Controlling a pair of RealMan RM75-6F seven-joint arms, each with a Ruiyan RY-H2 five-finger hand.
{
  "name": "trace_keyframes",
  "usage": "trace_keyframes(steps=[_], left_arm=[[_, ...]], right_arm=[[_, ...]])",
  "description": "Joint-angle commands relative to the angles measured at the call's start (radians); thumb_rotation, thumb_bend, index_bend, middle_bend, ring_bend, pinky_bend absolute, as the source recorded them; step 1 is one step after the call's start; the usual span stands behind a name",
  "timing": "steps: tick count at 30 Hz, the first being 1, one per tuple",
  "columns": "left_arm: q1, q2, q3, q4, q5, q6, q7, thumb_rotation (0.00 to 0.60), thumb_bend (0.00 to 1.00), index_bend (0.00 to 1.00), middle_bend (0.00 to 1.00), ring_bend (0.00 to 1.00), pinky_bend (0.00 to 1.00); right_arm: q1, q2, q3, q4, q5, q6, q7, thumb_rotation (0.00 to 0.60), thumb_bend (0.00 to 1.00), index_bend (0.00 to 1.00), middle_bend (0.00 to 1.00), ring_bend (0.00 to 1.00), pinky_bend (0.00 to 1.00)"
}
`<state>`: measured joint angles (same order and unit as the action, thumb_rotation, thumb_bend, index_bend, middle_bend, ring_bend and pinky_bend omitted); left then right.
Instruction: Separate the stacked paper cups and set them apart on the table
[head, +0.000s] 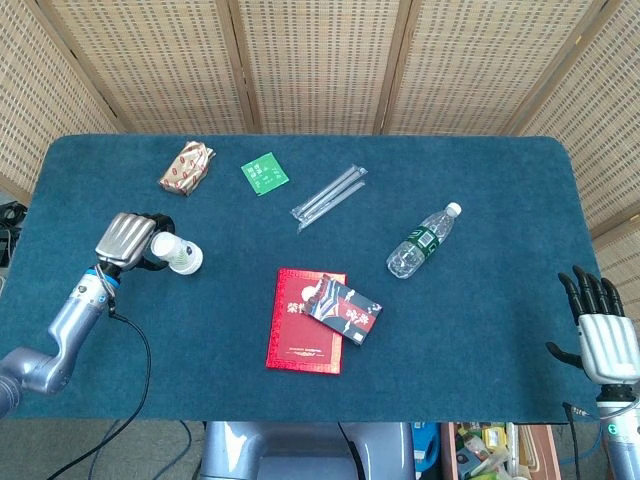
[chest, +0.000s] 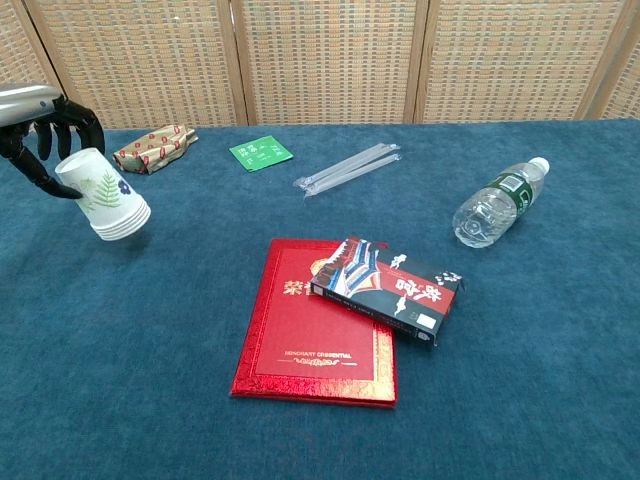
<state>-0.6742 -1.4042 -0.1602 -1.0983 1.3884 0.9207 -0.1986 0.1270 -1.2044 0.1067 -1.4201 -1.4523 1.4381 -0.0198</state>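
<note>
A stack of white paper cups (chest: 105, 196) with a green leaf print is tilted and lifted off the blue table, rims pointing down to the right. My left hand (chest: 45, 130) grips its closed top end with black fingers curled around it. From above, the stack of cups (head: 177, 254) pokes out to the right of my left hand (head: 128, 238). My right hand (head: 605, 335) hovers at the table's near right corner, fingers spread and empty, far from the cups.
A red booklet (head: 304, 322) with a patterned box (head: 346, 310) on it lies mid-table. A water bottle (head: 422, 241) lies to the right. At the back are packaged straws (head: 330, 196), a green packet (head: 264, 173) and a wrapped snack (head: 186, 167).
</note>
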Motion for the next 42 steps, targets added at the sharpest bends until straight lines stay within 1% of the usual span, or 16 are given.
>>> trace_keyframes(steps=[1, 3, 5, 8, 9, 12, 14, 18, 20, 23, 27, 35, 42], left_arm=[[0.029, 0.035, -0.046, -0.085, 0.002, 0.053, -0.349, 0.6, 0.19, 0.48, 0.47, 0.48, 0.5], [0.029, 0.04, -0.055, -0.111, 0.003, 0.042, -0.499, 0.6, 0.2, 0.48, 0.47, 0.48, 0.51], [0.023, 0.036, -0.06, -0.12, 0.006, 0.026, -0.6, 0.6, 0.21, 0.48, 0.47, 0.48, 0.51], [0.0, 0.014, -0.068, -0.126, 0.005, -0.018, -0.746, 0.6, 0.23, 0.48, 0.47, 0.48, 0.51], [-0.018, -0.002, -0.077, -0.124, -0.005, -0.047, -0.8, 0.6, 0.23, 0.48, 0.47, 0.48, 0.51], [-0.057, -0.04, -0.092, -0.11, -0.009, -0.092, -0.879, 0.6, 0.27, 0.48, 0.47, 0.48, 0.51], [-0.092, -0.071, -0.103, -0.102, -0.004, -0.121, -0.92, 0.6, 0.27, 0.48, 0.47, 0.48, 0.51], [-0.148, -0.112, -0.124, -0.098, 0.001, -0.159, -0.963, 0.6, 0.27, 0.48, 0.47, 0.48, 0.51], [-0.172, -0.127, -0.133, -0.091, -0.002, -0.177, -0.973, 0.6, 0.27, 0.48, 0.47, 0.48, 0.51], [-0.213, -0.156, -0.15, -0.084, -0.008, -0.203, -0.982, 0.6, 0.27, 0.48, 0.47, 0.48, 0.51], [-0.262, -0.194, -0.171, -0.082, -0.024, -0.235, -0.986, 0.6, 0.27, 0.48, 0.47, 0.48, 0.51], [-0.289, -0.226, -0.183, -0.097, -0.046, -0.249, -0.992, 0.6, 0.27, 0.48, 0.47, 0.48, 0.51], [-0.292, -0.237, -0.187, -0.106, -0.063, -0.253, -0.994, 0.6, 0.27, 0.48, 0.47, 0.48, 0.51]], right_arm=[[0.007, -0.017, -0.005, 0.028, -0.031, 0.016, 0.031, 0.6, 0.0, 0.0, 0.0, 0.0, 0.0], [0.016, -0.035, -0.002, 0.071, -0.074, 0.049, 0.079, 0.6, 0.0, 0.0, 0.0, 0.0, 0.0], [0.03, -0.049, 0.0, 0.123, -0.111, 0.073, 0.113, 0.6, 0.0, 0.02, 0.0, 0.0, 0.0], [0.059, -0.062, 0.005, 0.194, -0.171, 0.11, 0.164, 0.6, 0.0, 0.07, 0.0, 0.0, 0.0], [0.076, -0.063, 0.007, 0.22, -0.197, 0.122, 0.188, 0.6, 0.0, 0.09, 0.0, 0.0, 0.0], [0.113, -0.068, 0.011, 0.272, -0.239, 0.14, 0.24, 0.6, 0.0, 0.17, 0.01, 0.0, 0.0], [0.146, -0.07, 0.017, 0.306, -0.27, 0.152, 0.274, 0.6, 0.0, 0.22, 0.04, 0.0, 0.0], [0.197, -0.07, 0.023, 0.34, -0.311, 0.163, 0.298, 0.6, 0.0, 0.27, 0.09, 0.0, 0.0], [0.219, -0.066, 0.024, 0.344, -0.323, 0.157, 0.3, 0.6, 0.0, 0.29, 0.1, 0.0, 0.0], [0.264, -0.054, 0.025, 0.332, -0.346, 0.137, 0.302, 0.6, 0.01, 0.3, 0.1, 0.0, 0.0], [0.336, -0.04, 0.027, 0.299, -0.388, 0.109, 0.295, 0.6, 0.06, 0.32, 0.1, 0.0, 0.0], [0.453, -0.05, 0.038, 0.241, -0.437, 0.063, 0.288, 0.6, 0.15, 0.38, 0.1, 0.0, 0.0], [0.544, -0.08, 0.045, 0.196, -0.466, 0.011, 0.258, 0.6, 0.24, 0.41, 0.07, 0.0, 0.0]])
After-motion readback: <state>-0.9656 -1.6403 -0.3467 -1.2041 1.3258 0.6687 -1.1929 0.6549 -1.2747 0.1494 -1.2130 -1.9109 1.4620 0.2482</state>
